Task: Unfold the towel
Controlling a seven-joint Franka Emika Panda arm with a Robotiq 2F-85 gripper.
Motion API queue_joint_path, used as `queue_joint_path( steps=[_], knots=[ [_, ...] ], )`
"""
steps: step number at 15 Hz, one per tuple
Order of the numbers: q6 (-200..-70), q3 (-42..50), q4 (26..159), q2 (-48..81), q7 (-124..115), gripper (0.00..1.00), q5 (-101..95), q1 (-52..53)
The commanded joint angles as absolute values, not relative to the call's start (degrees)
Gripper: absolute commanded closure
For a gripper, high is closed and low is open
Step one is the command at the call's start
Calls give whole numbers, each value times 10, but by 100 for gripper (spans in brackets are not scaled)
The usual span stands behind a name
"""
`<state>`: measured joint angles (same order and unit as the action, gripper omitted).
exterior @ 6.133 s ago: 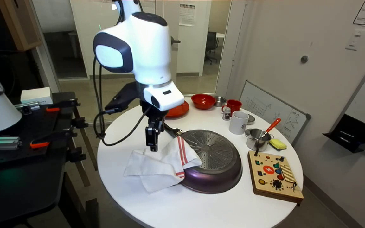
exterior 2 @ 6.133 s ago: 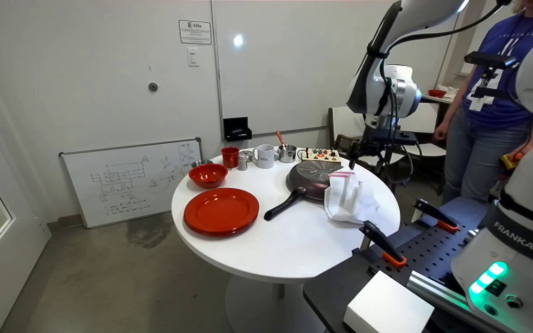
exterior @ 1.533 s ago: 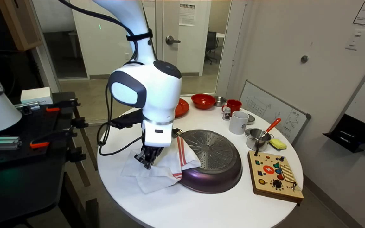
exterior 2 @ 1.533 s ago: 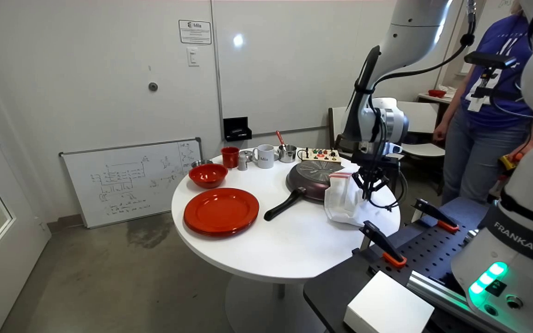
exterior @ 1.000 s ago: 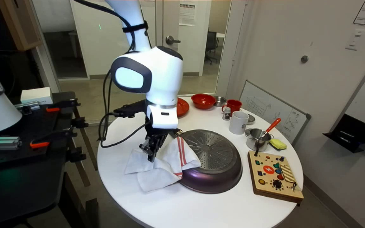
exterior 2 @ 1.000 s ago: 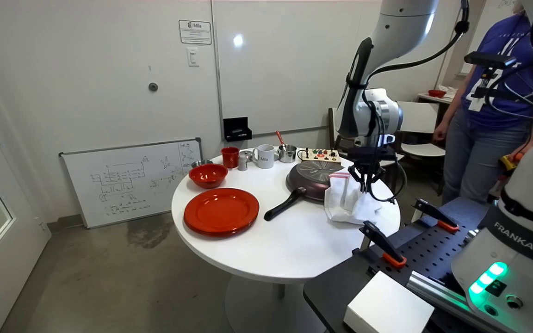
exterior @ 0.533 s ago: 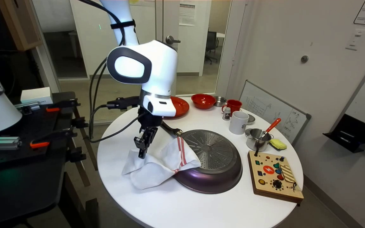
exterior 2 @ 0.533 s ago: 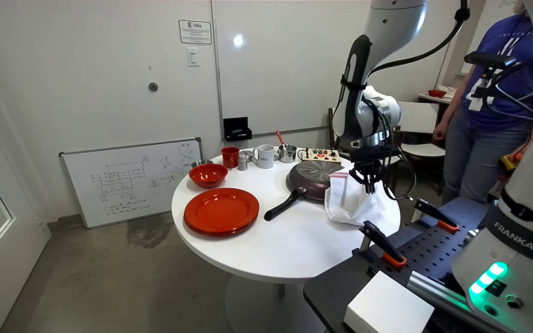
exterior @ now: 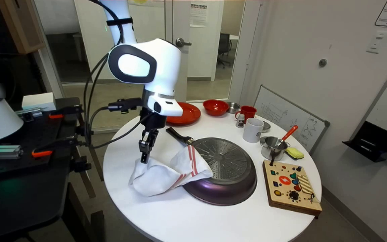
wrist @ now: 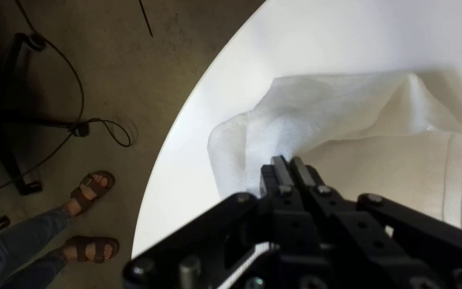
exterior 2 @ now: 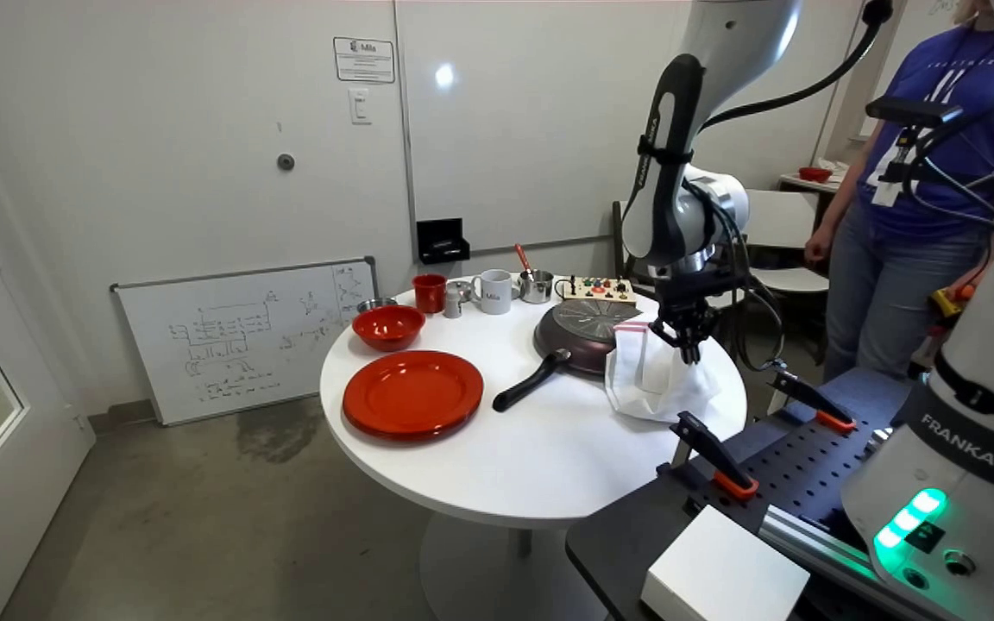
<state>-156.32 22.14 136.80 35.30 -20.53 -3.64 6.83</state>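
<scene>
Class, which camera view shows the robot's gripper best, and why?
The wrist view: the gripper stands large in the foreground, its fingers shut, apparently pinching the towel. Both exterior views show it small, fingers pointing down.

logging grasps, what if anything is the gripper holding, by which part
The towel, pinched by its plain white end away from the pan; edge or fold unclear.

Your soft white cloth towel [exterior: 166, 177] with thin red stripes is crumpled and partly doubled over itself. In both exterior views you see its striped end draped over the edge of the upside-down dark round pan [exterior: 225, 161]. The paired stripes run down that end, then slant along a fold. The rest lies on the white round tabletop [exterior: 233, 223], puffed into a loose hump; your wrist view shows a peaked fold in it.
</scene>
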Motion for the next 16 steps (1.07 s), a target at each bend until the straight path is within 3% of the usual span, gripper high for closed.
queue_joint_path(
  steps=[1,16],
  knots=[
    [-1549,211,1397,316,-164,97,-70,60],
    [-1418,82,1386,315,47,97,-63,-45]
  ],
)
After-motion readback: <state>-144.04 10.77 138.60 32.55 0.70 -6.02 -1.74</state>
